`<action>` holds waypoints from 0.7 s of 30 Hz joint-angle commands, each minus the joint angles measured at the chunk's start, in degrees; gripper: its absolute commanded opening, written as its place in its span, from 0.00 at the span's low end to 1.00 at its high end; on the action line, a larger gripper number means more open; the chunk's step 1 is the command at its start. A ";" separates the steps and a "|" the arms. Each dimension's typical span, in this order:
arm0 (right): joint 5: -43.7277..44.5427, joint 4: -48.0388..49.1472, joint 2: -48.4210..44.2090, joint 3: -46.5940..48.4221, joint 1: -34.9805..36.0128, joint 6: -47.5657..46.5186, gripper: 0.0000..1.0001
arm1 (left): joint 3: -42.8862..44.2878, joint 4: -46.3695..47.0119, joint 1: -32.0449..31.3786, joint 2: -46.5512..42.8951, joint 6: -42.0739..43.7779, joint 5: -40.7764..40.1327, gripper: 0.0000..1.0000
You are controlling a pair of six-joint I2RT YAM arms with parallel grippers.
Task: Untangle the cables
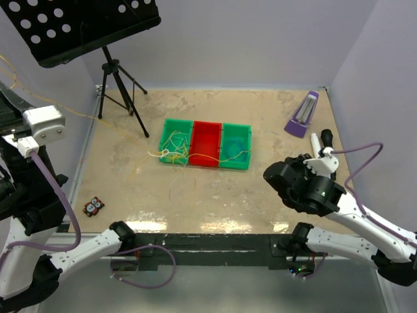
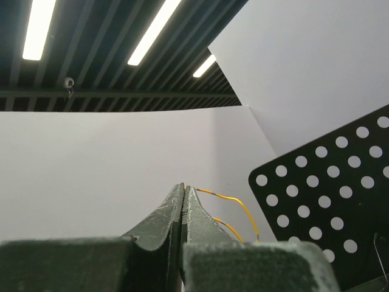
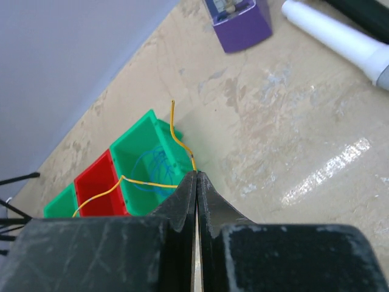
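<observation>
A yellow-orange cable [image 1: 120,130] runs from the upper left edge down to three joined bins. My left gripper [image 2: 183,187] is raised high and shut on this cable [image 2: 234,199]; its fingers are off the left edge of the top view. My right gripper [image 3: 196,174] is shut on the yellow-orange cable [image 3: 176,137] just right of the bins, well above the table [image 1: 267,175]. The cable trails over the red bin [image 3: 97,188]. A blue-teal cable [image 3: 155,167] lies coiled in the right green bin [image 1: 235,147]. A white cable [image 1: 171,153] lies tangled in the left green bin [image 1: 176,125].
A black perforated music stand [image 1: 85,26] on a tripod [image 1: 120,91] stands at the back left. A purple box [image 1: 303,114] and a white tube [image 3: 328,33] lie at the right. A small owl-like toy [image 1: 93,207] sits at the front left.
</observation>
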 commanded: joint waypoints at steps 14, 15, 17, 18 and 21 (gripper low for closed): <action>-4.79 35.13 -0.71 3.22 -3.71 -36.07 0.00 | -26.41 -49.51 -3.70 -7.27 -34.21 11.82 0.00; -5.49 35.93 -0.53 3.93 -3.71 -36.51 0.00 | -28.78 -49.43 -3.70 -7.44 -35.71 13.49 0.00; -8.12 39.25 -1.14 4.29 -3.71 -39.05 0.00 | -32.57 -48.99 -3.70 -8.23 -39.14 17.44 0.00; -11.70 42.41 -2.10 3.50 -3.71 -41.94 0.00 | -34.41 -48.81 -3.70 -8.84 -40.55 19.55 0.00; -21.89 55.59 -5.61 0.51 -3.62 -52.76 0.00 | -37.76 -49.68 -3.70 -10.25 -45.29 26.93 0.06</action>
